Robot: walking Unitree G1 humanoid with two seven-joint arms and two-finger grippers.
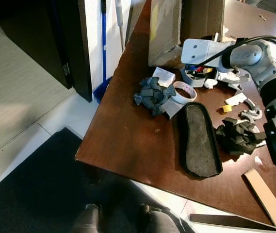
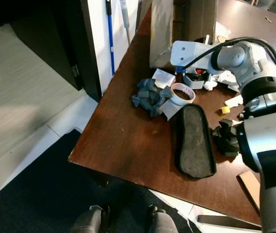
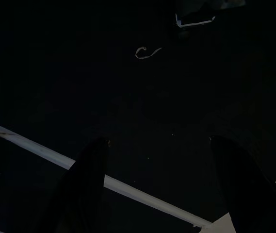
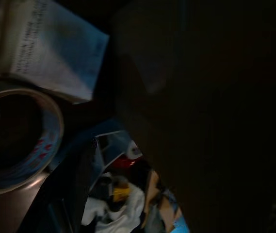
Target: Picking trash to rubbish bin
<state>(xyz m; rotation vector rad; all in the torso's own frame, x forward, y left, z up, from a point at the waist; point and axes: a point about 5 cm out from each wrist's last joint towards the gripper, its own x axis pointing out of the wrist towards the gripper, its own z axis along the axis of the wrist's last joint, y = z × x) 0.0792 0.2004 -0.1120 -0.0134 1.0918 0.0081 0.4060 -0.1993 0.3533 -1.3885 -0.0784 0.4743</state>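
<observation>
Two dark left pincer fingers stand spread; right pincer state unclear beside tape roll.

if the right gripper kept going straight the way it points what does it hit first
Most likely the small blue tray of scraps just ahead of the right gripper; the tape roll sits off to one side. Depth is unclear.

Brown wooden table; white tile floor; dark mat; black cabinet.
</observation>
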